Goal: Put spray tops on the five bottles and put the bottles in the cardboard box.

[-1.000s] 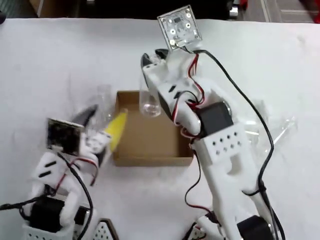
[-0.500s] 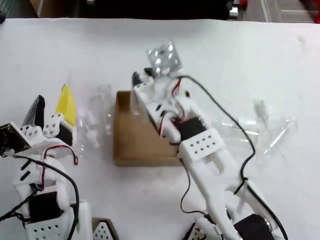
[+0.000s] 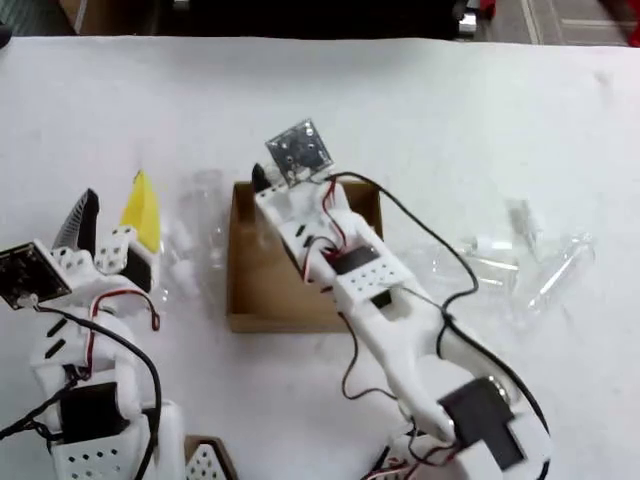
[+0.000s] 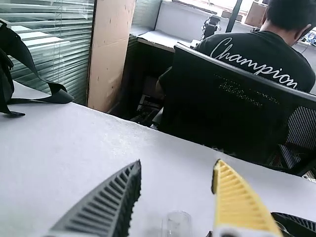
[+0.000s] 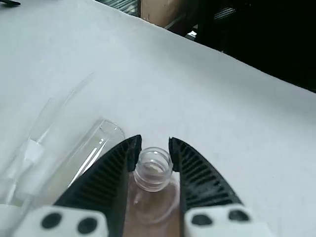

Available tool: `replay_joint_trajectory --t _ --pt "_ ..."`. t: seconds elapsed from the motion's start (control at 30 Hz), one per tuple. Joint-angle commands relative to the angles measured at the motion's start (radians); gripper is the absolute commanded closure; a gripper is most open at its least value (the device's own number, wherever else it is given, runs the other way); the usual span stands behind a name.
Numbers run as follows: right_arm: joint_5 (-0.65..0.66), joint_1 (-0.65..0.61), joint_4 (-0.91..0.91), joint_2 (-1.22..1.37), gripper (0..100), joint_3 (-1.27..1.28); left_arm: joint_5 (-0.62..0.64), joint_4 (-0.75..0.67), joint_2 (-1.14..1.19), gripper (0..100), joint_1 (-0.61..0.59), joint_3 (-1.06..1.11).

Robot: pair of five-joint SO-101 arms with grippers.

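**Materials and finish: worktop, box, bottles, claws**

Worktop (image 3: 500, 120): white, matt, faintly grainy. Paper or cloth sheeting, cannot tell which.

Cardboard box (image 3: 245, 290): brown card, dull, with raw cut edges.

Bottle (image 5: 152, 173), pinched in the right claw (image 5: 153, 143): clear plastic, glossy, with moulded thread ridges round the neck.

Loose bottle (image 5: 94, 145) lying near it: same clear, glossy plastic.

Right claw: matt black plastic fingers (image 5: 106, 177), ribbed along the upper face, on a smooth white plastic mount.

Left claw (image 4: 176, 168): one dark grey finger (image 4: 108, 207) and one yellow finger (image 4: 237, 202), both ribbed matt plastic.

Arm shells (image 3: 400, 340): white plastic, smooth, with a slight sheen.
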Motion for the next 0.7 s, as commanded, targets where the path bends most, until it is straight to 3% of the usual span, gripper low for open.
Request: replay_joint_trajectory --t 0.0,0.53,0.67 --pt "0.011 -0.008 -0.024 0.022 98.2 -0.075 -0.009 -0.023 -0.005 78 0.013 -0.006" --pt "0.015 -0.022 -0.091 0.099 98.2 -0.147 -0.011 -0.029 -0.01 78 0.059 0.017" --pt "0.101 -0.027 -0.139 0.136 98.2 -0.146 -0.011 -0.028 -0.01 78 0.061 0.017"
